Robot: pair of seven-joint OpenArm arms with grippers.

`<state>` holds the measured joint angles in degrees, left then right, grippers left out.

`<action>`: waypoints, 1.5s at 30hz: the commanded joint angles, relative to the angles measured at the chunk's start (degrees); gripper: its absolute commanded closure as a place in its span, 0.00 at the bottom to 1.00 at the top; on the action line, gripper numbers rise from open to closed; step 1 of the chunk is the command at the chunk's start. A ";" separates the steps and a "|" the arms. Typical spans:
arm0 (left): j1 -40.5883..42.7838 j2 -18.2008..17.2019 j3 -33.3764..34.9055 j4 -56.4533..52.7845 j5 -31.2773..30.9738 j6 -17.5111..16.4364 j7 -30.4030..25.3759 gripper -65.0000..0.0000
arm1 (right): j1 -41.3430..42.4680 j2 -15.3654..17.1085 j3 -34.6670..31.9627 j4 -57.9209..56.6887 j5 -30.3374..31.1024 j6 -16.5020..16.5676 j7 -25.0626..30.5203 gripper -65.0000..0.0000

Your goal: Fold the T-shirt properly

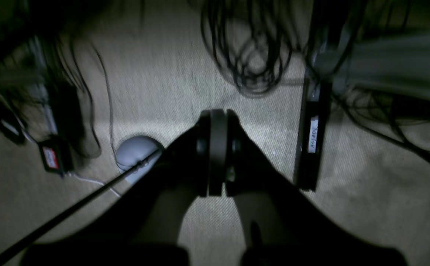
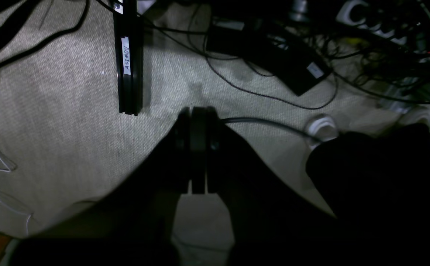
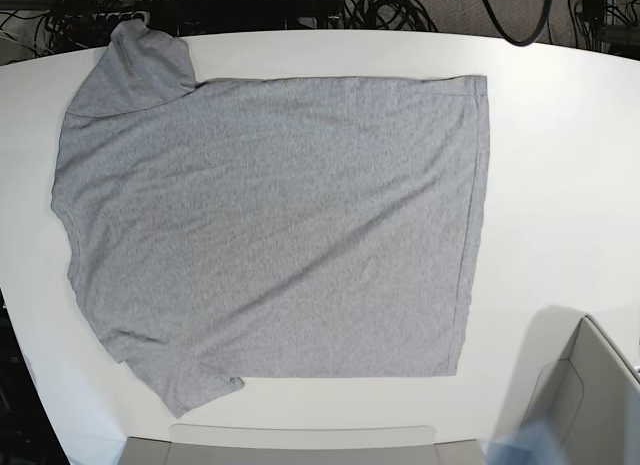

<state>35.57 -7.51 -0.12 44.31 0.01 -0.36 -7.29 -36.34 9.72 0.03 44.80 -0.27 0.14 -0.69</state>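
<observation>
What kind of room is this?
Probably a robot lab or workshop: a T-shirt lies on a white table, tangled cables cover the carpet, near a power adapter.

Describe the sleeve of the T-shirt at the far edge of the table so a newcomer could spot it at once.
Start at the white table in the base view; the grey T-shirt lies spread flat across it. Go to its upper left corner, by the cables behind the table. There the far sleeve points up toward the table's edge, whereas the other sleeve lies at the near bottom edge.
</observation>
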 commanded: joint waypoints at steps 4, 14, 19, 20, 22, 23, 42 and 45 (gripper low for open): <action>8.43 -0.36 -0.19 11.90 0.03 0.49 2.85 1.00 | -8.72 0.53 0.45 13.01 0.23 0.52 0.73 0.99; 20.56 -0.36 -0.63 35.38 -0.05 0.49 4.43 1.00 | -25.07 2.90 5.55 35.69 9.72 0.17 8.73 0.99; 23.55 -0.36 -3.70 47.42 -0.05 0.49 9.09 1.00 | -30.34 3.08 13.81 48.43 15.53 0.17 8.73 0.99; 24.08 -0.36 -4.14 50.15 -0.05 0.49 10.06 1.00 | -31.31 2.99 16.10 51.69 16.49 0.17 8.73 0.99; 24.25 -0.36 -4.67 53.84 -0.05 0.49 10.85 1.00 | -32.45 2.81 19.53 56.70 17.72 0.17 8.56 0.99; 24.43 -0.36 -4.67 55.16 -0.05 0.49 11.20 1.00 | -32.63 2.81 20.76 58.81 18.43 0.17 8.47 0.99; 21.26 -0.10 -4.06 57.71 -0.05 0.40 13.49 1.00 | -15.05 2.11 57.77 67.34 53.24 27.33 -37.51 0.70; 21.18 -0.10 -4.06 57.79 -0.05 0.40 13.49 0.99 | -7.49 1.93 65.59 63.29 52.10 39.86 -51.66 0.67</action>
<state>55.99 -7.49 -4.08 101.23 -0.03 -0.40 7.53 -42.98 10.79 65.19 107.48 51.48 39.44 -54.46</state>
